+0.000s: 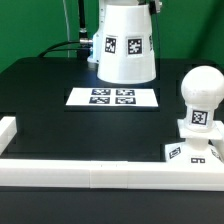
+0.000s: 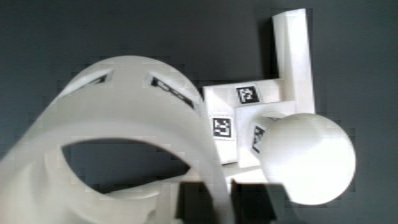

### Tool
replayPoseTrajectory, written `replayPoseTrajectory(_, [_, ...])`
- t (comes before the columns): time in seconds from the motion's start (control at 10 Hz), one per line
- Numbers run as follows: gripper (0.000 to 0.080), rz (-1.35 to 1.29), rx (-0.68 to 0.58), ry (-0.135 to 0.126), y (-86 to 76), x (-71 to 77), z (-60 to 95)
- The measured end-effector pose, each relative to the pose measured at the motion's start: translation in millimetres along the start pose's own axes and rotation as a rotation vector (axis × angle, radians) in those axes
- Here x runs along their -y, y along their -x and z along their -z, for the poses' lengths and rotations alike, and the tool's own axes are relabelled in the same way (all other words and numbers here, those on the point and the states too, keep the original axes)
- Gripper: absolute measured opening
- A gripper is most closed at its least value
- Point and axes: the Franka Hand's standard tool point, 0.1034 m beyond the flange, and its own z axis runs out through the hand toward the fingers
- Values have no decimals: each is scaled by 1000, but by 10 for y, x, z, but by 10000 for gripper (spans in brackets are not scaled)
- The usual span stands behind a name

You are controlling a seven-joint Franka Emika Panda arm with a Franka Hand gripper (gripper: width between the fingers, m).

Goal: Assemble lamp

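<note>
The gripper (image 2: 199, 200) shows in the wrist view only as dark fingers at the frame edge, set against the wall of the one shade (image 2: 116, 140); the jaws are clamped on that wall. In the exterior view the gripper's fingers show at the top right rim of the shade (image 1: 125, 45), which hangs upright, wide end down, above the far part of the black table (image 1: 50, 100); two square tags are visible on its side.

Below and just in front of the shade lies one marker board (image 1: 113, 96), flat on the table (four tags printed on it).

Toward the exterior view's right stands one bulb (image 1: 201, 95), rounded head up, neck down, seated on the one flat square base (image 1: 192, 150); the bulb is well apart from the shade. The wrist view shows the same bulb (image 2: 306, 150) and base (image 2: 240, 115).

One white rail (image 1: 110, 174) runs along the table's near edge, beside the base.
</note>
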Motion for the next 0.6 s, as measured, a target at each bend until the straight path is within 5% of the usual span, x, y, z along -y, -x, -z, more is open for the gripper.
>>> replayPoseTrajectory(0.2, [45, -1, 1, 0, 0, 23, 5])
replayPoseTrajectory(0.6, [45, -81, -17, -18, -191, 628, 203])
